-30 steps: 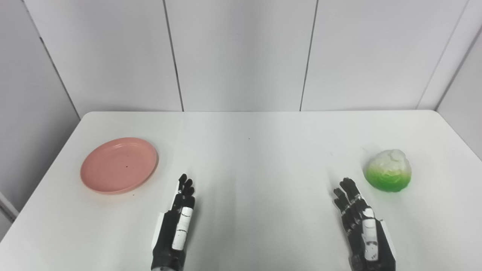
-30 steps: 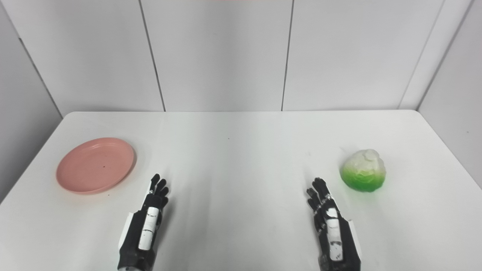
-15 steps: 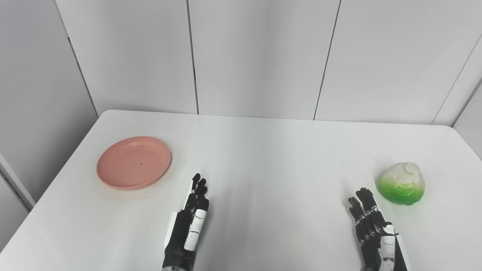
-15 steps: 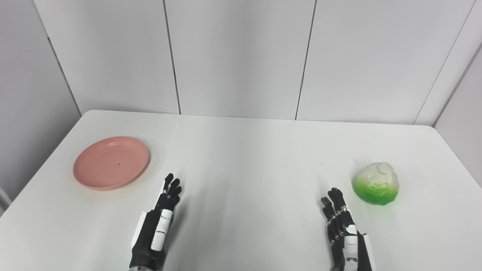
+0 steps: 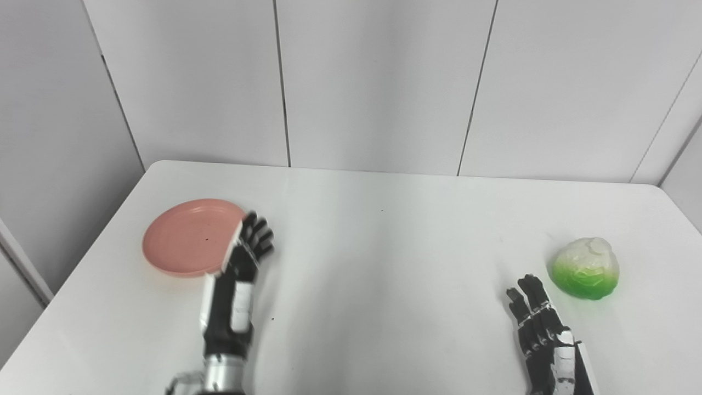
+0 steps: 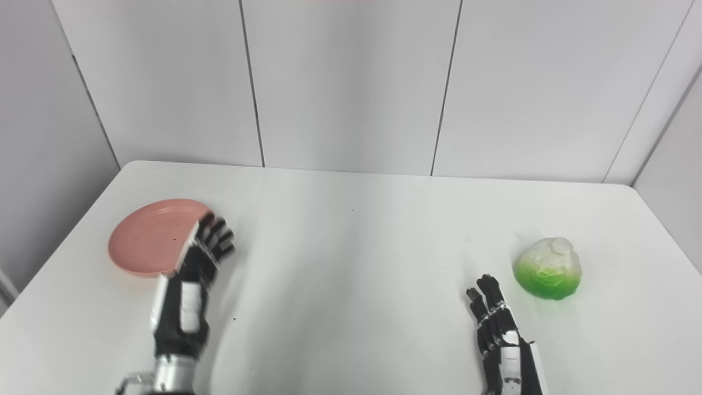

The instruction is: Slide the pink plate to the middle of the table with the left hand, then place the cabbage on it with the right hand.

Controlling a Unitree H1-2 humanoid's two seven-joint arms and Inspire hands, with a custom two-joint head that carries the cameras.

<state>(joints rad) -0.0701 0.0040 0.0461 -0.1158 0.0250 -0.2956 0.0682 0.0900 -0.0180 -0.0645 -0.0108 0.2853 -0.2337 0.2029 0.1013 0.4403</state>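
Note:
The pink plate (image 5: 186, 237) lies flat on the left part of the white table (image 5: 384, 263). My left hand (image 5: 241, 269) is raised over the table, open, its fingers spread at the plate's right rim and covering that edge. Whether it touches the plate I cannot tell. The cabbage (image 5: 586, 267), white on top and green below, sits near the table's right side. My right hand (image 5: 540, 329) rests open near the front edge, just left of and in front of the cabbage, apart from it.
White wall panels (image 5: 378, 82) stand behind the table. The table's left edge runs close to the plate, and its right edge lies just beyond the cabbage. Bare white tabletop spans the middle between the two hands.
My left hand has lifted and moved forward and left, from the front of the table to the plate's right rim. The right hand, plate and cabbage stay put. Earlier, the camera shifted.

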